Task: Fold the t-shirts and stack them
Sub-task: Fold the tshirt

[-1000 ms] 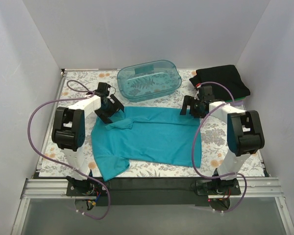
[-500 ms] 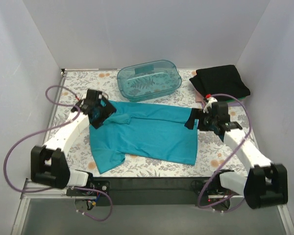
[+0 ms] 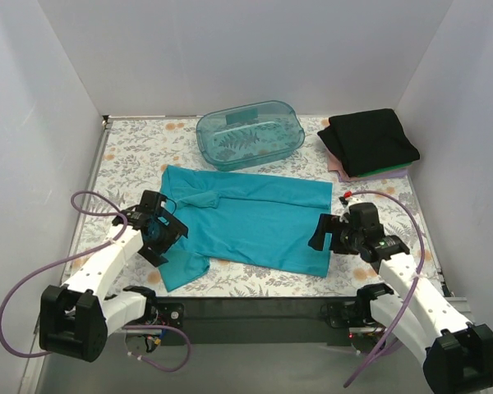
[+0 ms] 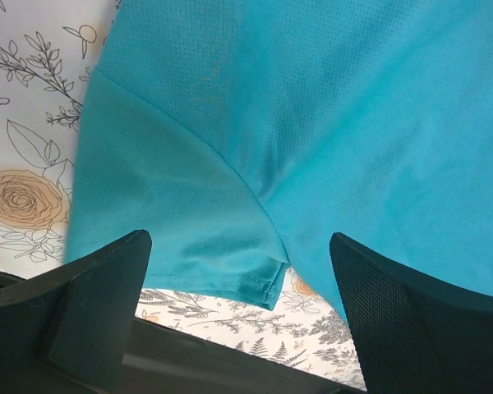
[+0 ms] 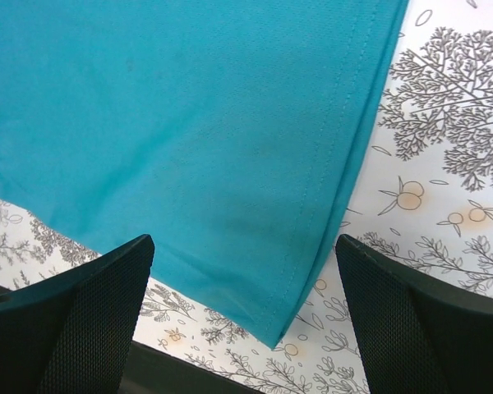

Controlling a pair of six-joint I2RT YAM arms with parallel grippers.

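While gaping low, left end effector (image 3: 164,238), right end effector (image 3: 322,234), over t-shirt (image 3: 255,222).

Left gripper (image 3: 166,240), right gripper (image 3: 316,233) — jaws spread

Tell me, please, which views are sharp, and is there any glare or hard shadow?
Top external view: soft, even light, all sharp, only faint shadows. Left wrist view: the weave of the teal t-shirt is sharp, its sleeve edge at the left slightly smeared. Right wrist view: hem stitching crisp, no glare.

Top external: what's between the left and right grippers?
The teal t-shirt, flat on the floral tablecloth, fills the stretch between left gripper and right gripper. Top external shows it.
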